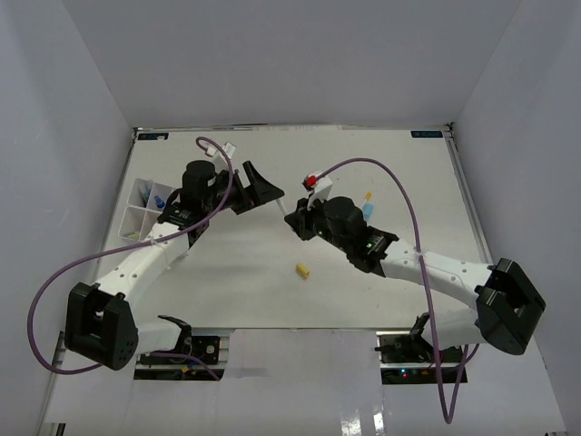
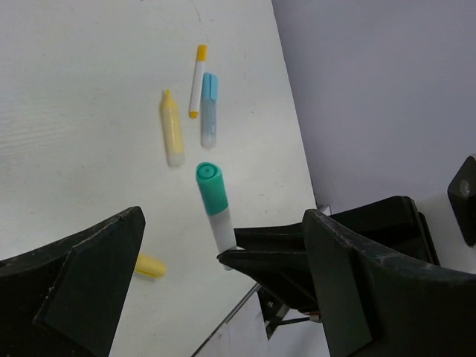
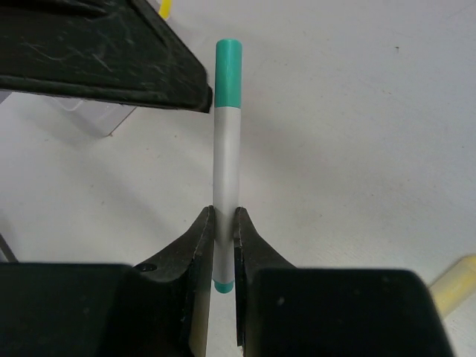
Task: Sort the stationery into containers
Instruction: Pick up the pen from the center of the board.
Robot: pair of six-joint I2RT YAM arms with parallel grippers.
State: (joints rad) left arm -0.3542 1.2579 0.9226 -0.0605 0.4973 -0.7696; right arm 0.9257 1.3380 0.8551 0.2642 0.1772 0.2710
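Right pincer [image 3: 223, 223] is clamped on one teal-capped marker [image 3: 226, 149], held above the desk [image 2: 74, 74] just by the wide-open left pincer [image 1: 259, 186]. Three others lie together: yellow highlighter [image 2: 172, 135], yellow-capped pen [image 2: 198, 80], blue-capped marker [image 2: 210, 108]. One yellow marker too.

We log white links on the left arm [image 1: 145, 259] and right arm [image 1: 445, 270], with chunky black joint housings [image 1: 508, 304]. A purple cable [image 1: 36, 309] loops off each arm. Left gripper [image 1: 261, 188] and right gripper [image 3: 224, 219] are black, with wedge-shaped, scuffed fingers [image 2: 97, 279].
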